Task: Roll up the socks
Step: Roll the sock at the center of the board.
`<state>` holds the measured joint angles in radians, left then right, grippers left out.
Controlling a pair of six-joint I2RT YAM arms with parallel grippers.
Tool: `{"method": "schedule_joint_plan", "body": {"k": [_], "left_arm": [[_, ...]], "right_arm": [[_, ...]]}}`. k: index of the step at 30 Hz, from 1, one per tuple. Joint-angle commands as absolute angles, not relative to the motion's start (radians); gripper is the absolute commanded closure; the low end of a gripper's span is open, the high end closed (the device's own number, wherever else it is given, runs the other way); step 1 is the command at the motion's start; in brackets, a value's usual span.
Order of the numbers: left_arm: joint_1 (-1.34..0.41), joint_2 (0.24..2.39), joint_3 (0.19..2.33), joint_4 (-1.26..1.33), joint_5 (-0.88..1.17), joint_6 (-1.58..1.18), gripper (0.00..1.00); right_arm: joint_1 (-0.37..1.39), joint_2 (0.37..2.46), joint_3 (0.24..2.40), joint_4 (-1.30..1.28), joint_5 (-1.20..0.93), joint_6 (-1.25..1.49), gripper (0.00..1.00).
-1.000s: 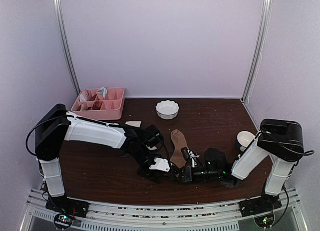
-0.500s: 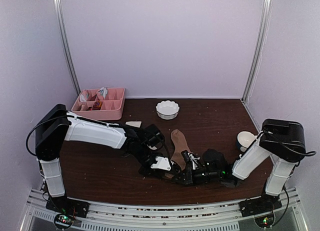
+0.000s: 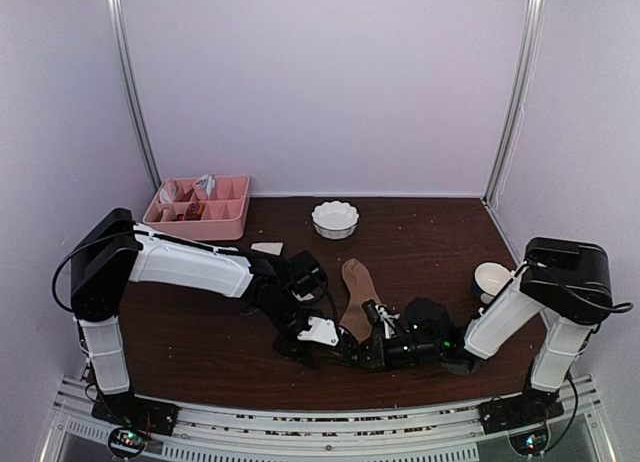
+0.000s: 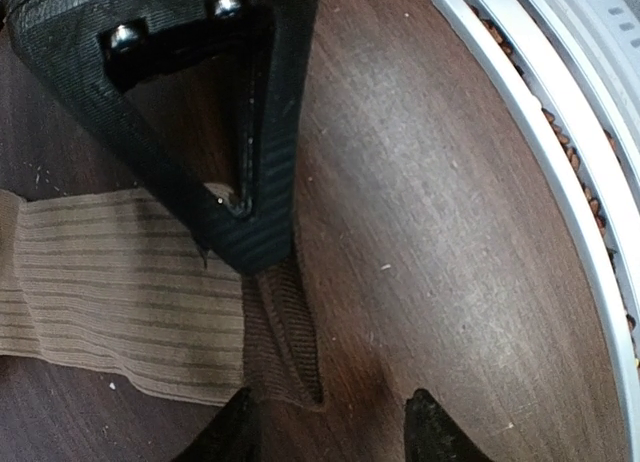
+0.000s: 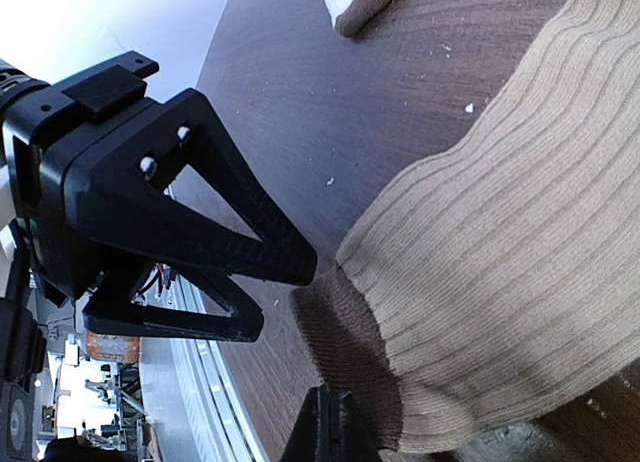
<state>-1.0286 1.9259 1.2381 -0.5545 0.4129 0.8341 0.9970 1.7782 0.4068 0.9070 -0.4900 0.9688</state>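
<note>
Ribbed tan-brown fabric sock with a darker brown cuff (image 3: pixel 355 285) lies mid-tabletop (image 3: pixel 430 232). Long axis runs roughly 12 to 6 o'clock, cuff at the 6 o'clock end, not rolled.

Right gripper (image 5: pixel 330 427) comes in from 3 o'clock with its jaws fully closed to a single point. The tip is down on the sock right where the tan ribbing meets the cuff. Can't tell if any fabric is pinched.

Left gripper (image 5: pixel 283 297) comes in from 9 o'clock, jaws apart at a medium gap, nothing clamped. Its wrist view shows the cuff's edge, bunched up a little, just beside one fingertip (image 4: pixel 226 437), with bare wood across the rest of the gap.

Rest:
- White scalloped bowl (image 3: pixel 335 219) is at 12 o'clock of the sock, well apart.
- Pink compartment tray (image 3: pixel 200 230) holding small items is at 10 o'clock, in the far corner.
- White cup (image 3: pixel 490 279) is at 3 o'clock, well apart.
- Small cream scrap (image 3: pixel 267 248) is at 10 o'clock, nearer; too small to tell what it is.
</note>
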Motion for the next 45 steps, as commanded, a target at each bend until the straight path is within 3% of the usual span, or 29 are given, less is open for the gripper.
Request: {"method": "schedule_joint_plan", "body": {"k": [1, 18, 22, 25, 28, 31, 37, 41, 45], "left_arm": [[-1.031, 1.926, 1.23, -0.512, 0.388, 0.851, 0.51], [-1.031, 1.952, 1.216, -0.469, 0.363, 0.824, 0.65], [-1.031, 1.945, 1.207, -0.443, 0.349, 0.821, 0.75], [-1.03, 1.945, 1.209, -0.432, 0.344, 0.807, 0.9], [-1.027, 1.947, 1.223, -0.453, 0.356, 0.799, 0.99], [-1.017, 1.953, 1.249, -0.49, 0.38, 0.786, 1.0], [-0.975, 1.967, 1.3, -0.579, 0.428, 0.758, 1.0], [-0.965, 1.958, 1.285, -0.619, 0.424, 0.762, 1.0], [-0.965, 1.932, 1.248, -0.63, 0.409, 0.742, 1.0]], "right_arm": [[0.992, 1.759, 0.416, 0.929, -0.475, 0.982, 1.0], [0.989, 1.824, 0.43, 1.06, -0.489, 1.072, 1.0], [0.989, 1.825, 0.427, 1.058, -0.489, 1.069, 1.0], [0.989, 1.806, 0.409, 1.025, -0.48, 1.039, 1.0], [0.99, 1.756, 0.392, 0.922, -0.453, 0.957, 0.92], [0.992, 1.687, 0.387, 0.797, -0.424, 0.868, 0.74], [0.991, 1.533, 0.373, 0.583, -0.279, 0.724, 0.54], [0.957, 1.483, 0.435, 0.442, -0.159, 0.657, 0.54], [0.894, 1.551, 0.604, 0.268, -0.135, 0.579, 0.61]]}}
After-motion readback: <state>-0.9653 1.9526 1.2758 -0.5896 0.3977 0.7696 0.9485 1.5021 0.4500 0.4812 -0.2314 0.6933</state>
